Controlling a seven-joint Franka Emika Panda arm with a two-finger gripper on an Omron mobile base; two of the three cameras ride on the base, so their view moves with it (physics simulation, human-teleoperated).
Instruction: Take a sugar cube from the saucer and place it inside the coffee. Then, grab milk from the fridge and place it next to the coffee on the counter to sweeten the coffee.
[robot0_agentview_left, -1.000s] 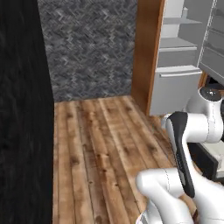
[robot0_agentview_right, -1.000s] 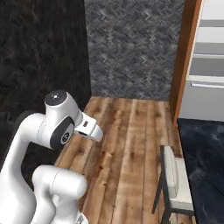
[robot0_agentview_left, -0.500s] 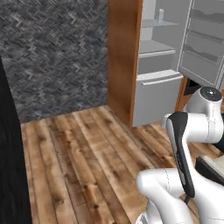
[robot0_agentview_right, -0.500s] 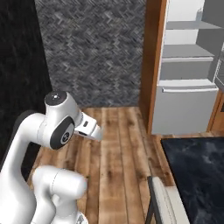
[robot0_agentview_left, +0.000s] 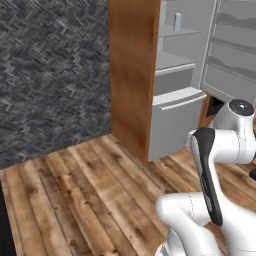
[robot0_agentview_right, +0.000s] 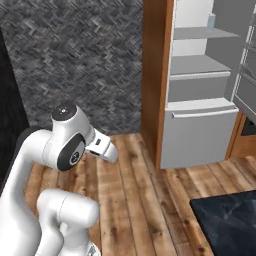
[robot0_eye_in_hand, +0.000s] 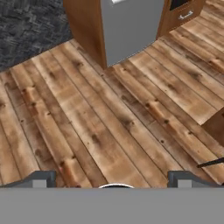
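Note:
The fridge (robot0_agentview_left: 175, 107) stands open ahead, light grey, with a wood panel (robot0_agentview_left: 131, 75) on its left side. The milk (robot0_agentview_left: 177, 21), a small pale carton, stands upright on an upper shelf, and it appears again as the milk (robot0_agentview_right: 211, 21) at the top of the fridge (robot0_agentview_right: 200, 125) in the right base view. In the hand view my gripper (robot0_eye_in_hand: 112, 181) is open over bare wooden floor, nothing between its fingertips (robot0_eye_in_hand: 40, 179), well short of the fridge (robot0_eye_in_hand: 131, 24). The sugar cube, saucer, coffee and counter are out of view.
The fridge door (robot0_agentview_left: 235, 50) hangs open to the right. A dark patterned wall (robot0_agentview_left: 50, 75) runs on the left. A black marble-look top (robot0_agentview_right: 230, 220) sits at lower right. A wooden drawer with a silver handle (robot0_eye_in_hand: 186, 15) adjoins the fridge. Wooden floor (robot0_eye_in_hand: 109, 109) lies between.
The whole picture has shifted in both base views: the base has turned, bringing the fridge from the right edge toward the middle. The arm's pose has not changed and the gripper stays open.

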